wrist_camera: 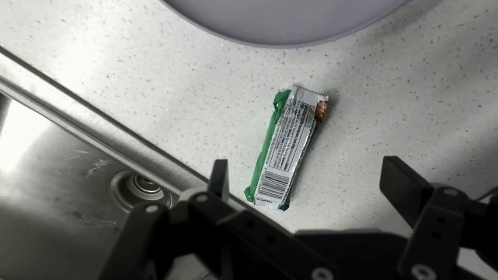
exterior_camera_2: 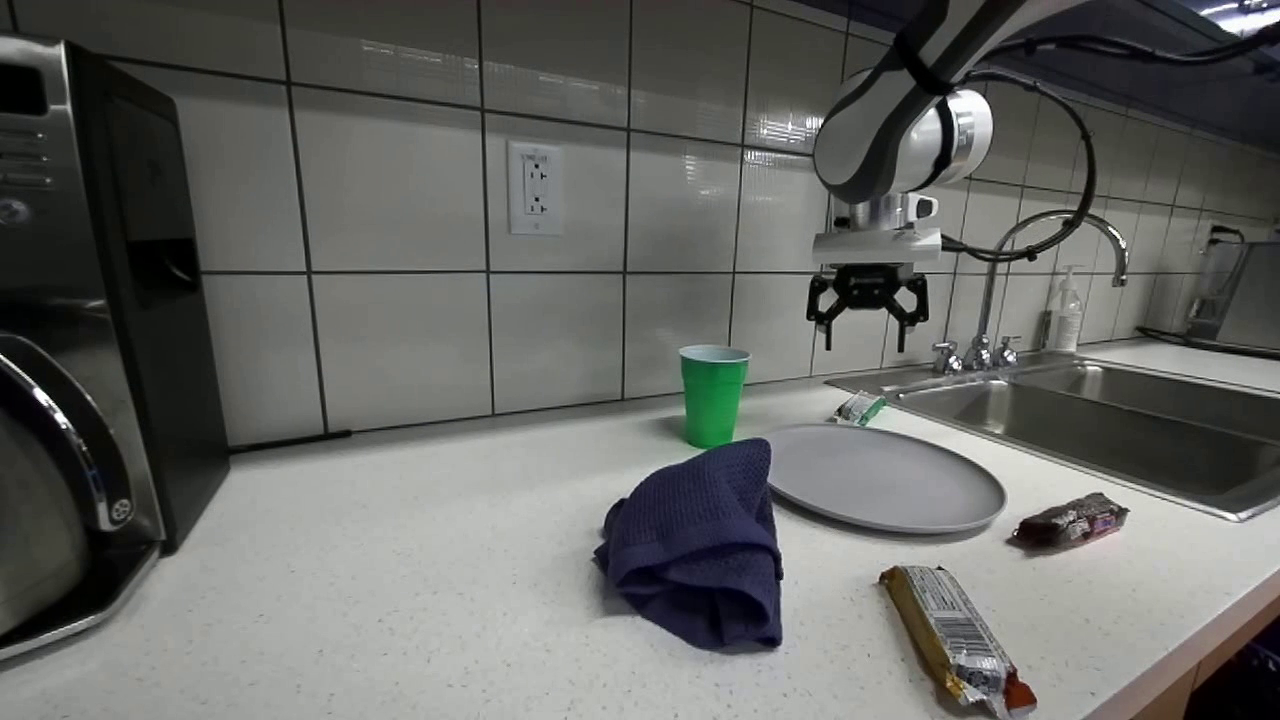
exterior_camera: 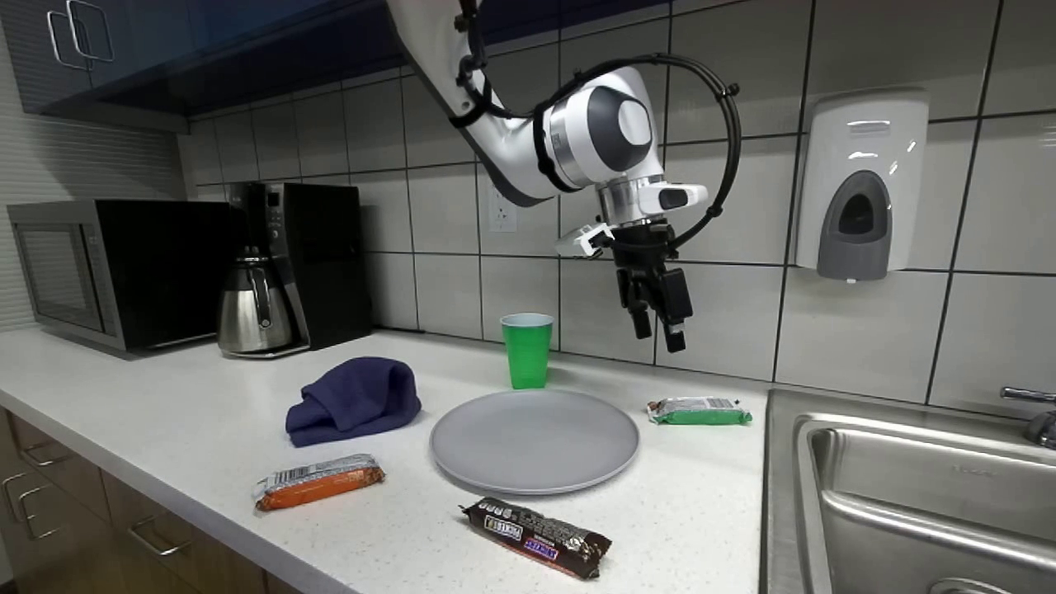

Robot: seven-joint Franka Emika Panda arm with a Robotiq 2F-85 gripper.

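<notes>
My gripper [exterior_camera: 658, 332] hangs above the counter with its jaws wide apart and nothing between them; the other exterior angle shows the same gripper [exterior_camera_2: 864, 340] pointing down. Below it lies a green and silver wrapped bar [wrist_camera: 286, 149], the nearest thing, lying flat and untouched beside the sink edge. A grey plate [exterior_camera: 535, 441] is next to that bar. Behind the plate stands an upright green cup [exterior_camera_2: 712, 395]. In both exterior views a crumpled dark blue cloth [exterior_camera: 355, 400], an orange-wrapped bar [exterior_camera: 318, 483] and a brown-wrapped bar [exterior_camera: 540, 536] lie around the plate.
A steel sink [exterior_camera: 825, 511] borders the counter, with a faucet [exterior_camera_2: 990, 290] behind it. A soap dispenser [exterior_camera: 862, 181] hangs on the tiled wall. A coffee maker [exterior_camera: 318, 264] and a microwave [exterior_camera: 124, 272] stand farther along the counter.
</notes>
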